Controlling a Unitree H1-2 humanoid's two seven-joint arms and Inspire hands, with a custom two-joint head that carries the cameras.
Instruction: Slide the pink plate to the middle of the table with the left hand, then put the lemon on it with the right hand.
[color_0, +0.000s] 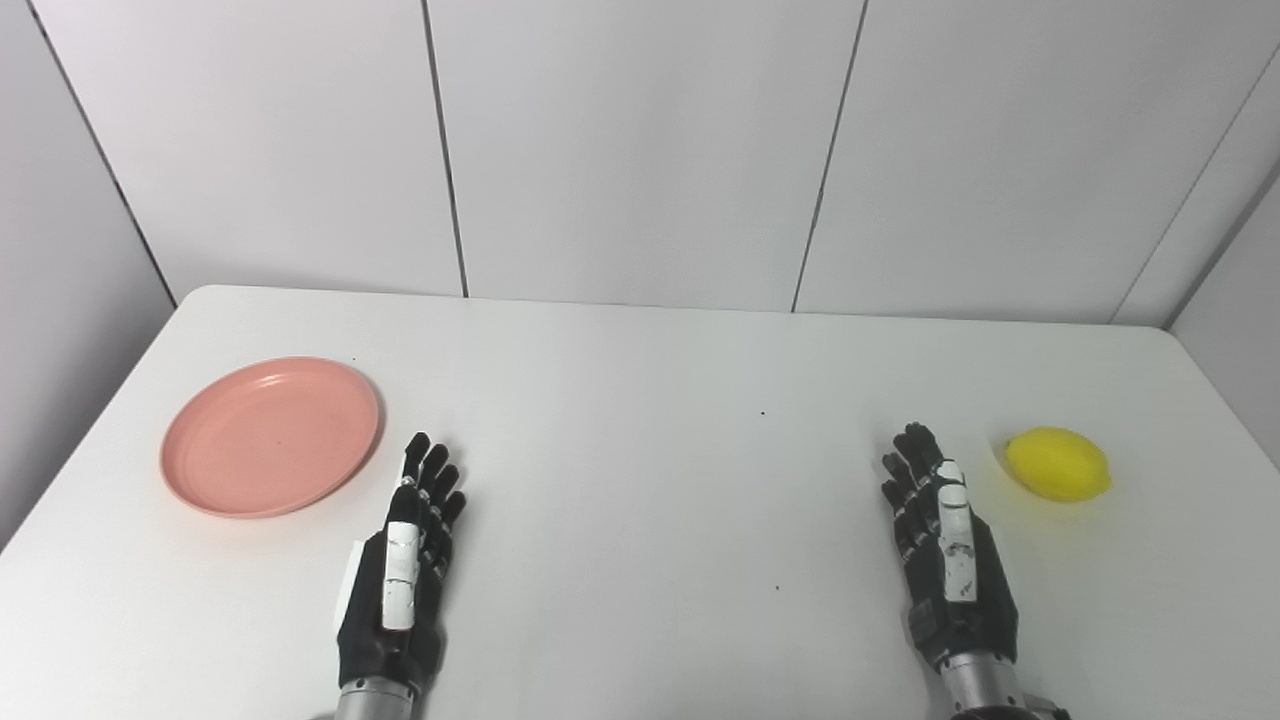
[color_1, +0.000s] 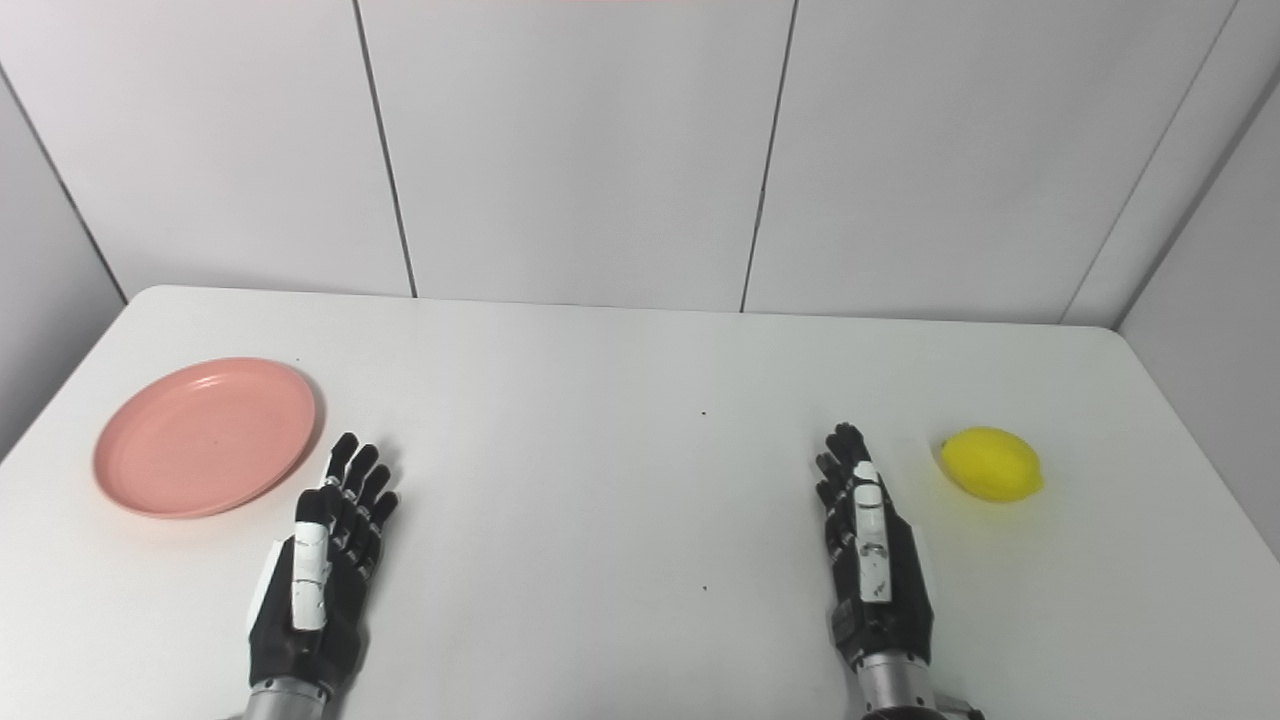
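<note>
Pink plate (color_0: 270, 436) lies flat and bare on the left side of the white bench (color_0: 640, 520), well short of the middle. Just beside its near right rim is the left hand (color_0: 400, 570), close to the plate but apart from it, fingers stretched forward and slightly fanned, holding nothing. It seems to sit low over the bench top, though the view from above does not show whether the palm touches the surface.

Far across on the right side lies the lemon (color_0: 1058, 464), yellow, on its side with its pointed end toward the right edge of the bench. The right hand (color_0: 945, 550) is near it on the inner side, with a clear gap between fingertips and fruit; its fingers too are extended and loosely apart, empty. Both arms come in from the bottom edge, well apart from each other, with the middle of the bench bare between them. Behind the bench stands a wall of pale panels (color_0: 640, 150) with dark seams.
</note>
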